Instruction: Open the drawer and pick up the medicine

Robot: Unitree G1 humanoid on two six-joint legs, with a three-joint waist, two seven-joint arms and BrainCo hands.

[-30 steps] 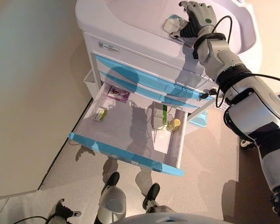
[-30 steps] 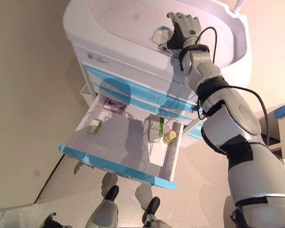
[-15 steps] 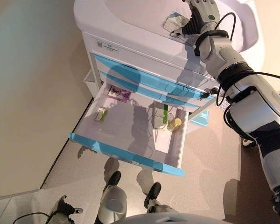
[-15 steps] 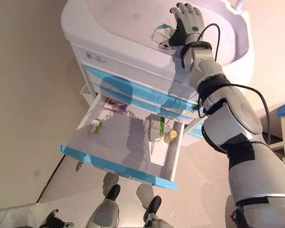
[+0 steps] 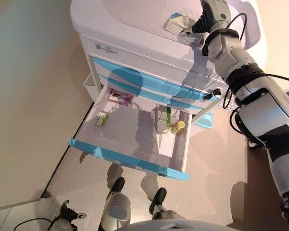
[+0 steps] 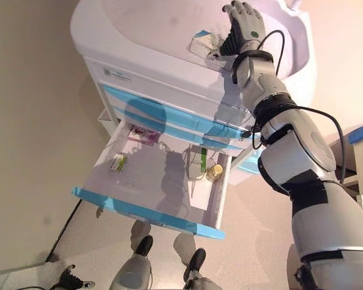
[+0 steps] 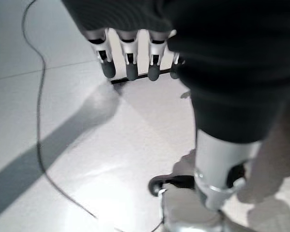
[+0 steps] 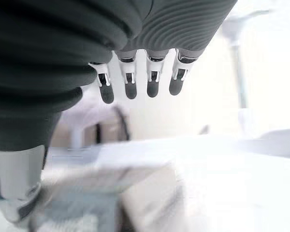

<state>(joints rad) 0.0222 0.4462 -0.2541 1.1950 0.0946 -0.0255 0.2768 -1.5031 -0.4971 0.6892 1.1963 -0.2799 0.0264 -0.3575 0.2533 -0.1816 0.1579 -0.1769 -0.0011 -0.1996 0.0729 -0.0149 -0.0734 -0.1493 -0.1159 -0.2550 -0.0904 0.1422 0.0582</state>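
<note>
Right robot hand (image 6: 244,23) open on cart top (image 6: 151,36), medicine box (image 6: 204,43) just beside its thumb. Drawer (image 6: 163,181) open below. Left robot hand (image 7: 130,63) open, idle.

Cart (image 5: 135,57) white with pale blue drawer fronts; open drawer (image 5: 130,156) white inside, blue front edge; pink-and-white box (image 5: 120,97) at its 11 o'clock; small green-and-white box (image 5: 102,119); yellow-capped bottle (image 5: 178,127); green-striped white carton (image 5: 164,118); floor (image 5: 216,159) grey.
</note>
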